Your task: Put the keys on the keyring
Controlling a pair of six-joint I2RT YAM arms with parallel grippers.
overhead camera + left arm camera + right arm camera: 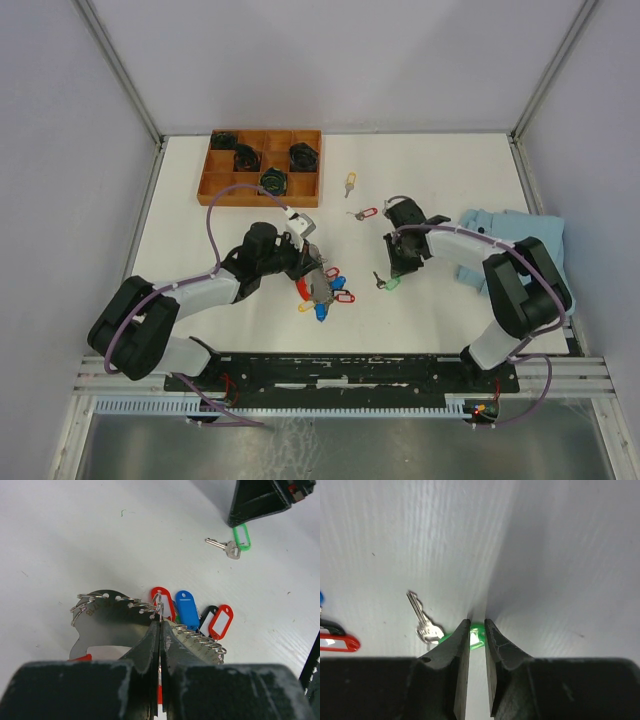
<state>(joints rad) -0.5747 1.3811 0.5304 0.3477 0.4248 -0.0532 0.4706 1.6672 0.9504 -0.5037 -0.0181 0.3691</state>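
My left arm (pixel 200 290) reaches from the desk's (pixel 450 170) near left corner toward the middle, elbow bent and wrist dropped low over the surface. The left gripper (pixel 160 625) has its jaws pressed fully together on the keyring (pixel 322 290), pinching the edge of the grey metal band where the wire loops run along it. The bunch is held tilted up near the middle of the desk, slightly toward the near edge. In the left wrist view I count four tags fanned out beyond the fingertips: two red, one blue, one dark-rimmed.

My right arm (pixel 500 270) folds back from the near right corner, forearm stretching left and wrist tipped down. The right gripper (pixel 477 625) stands over the green-tagged key (pixel 388 284), just right of the keyring. Its jaws sit a narrow gap apart with the end of the green tag showing between them. I cannot tell whether they are pinching it.

I count three loose keys: the green one, a red-tagged key (pixel 364 213) further toward the far edge, and a yellow-tagged key (pixel 349 183) beyond that.

A divided wooden tray (pixel 215 185) sits by the far left corner with four black round pieces (pixel 303 155) in it. One light blue cloth (pixel 520 235) lies along the right edge
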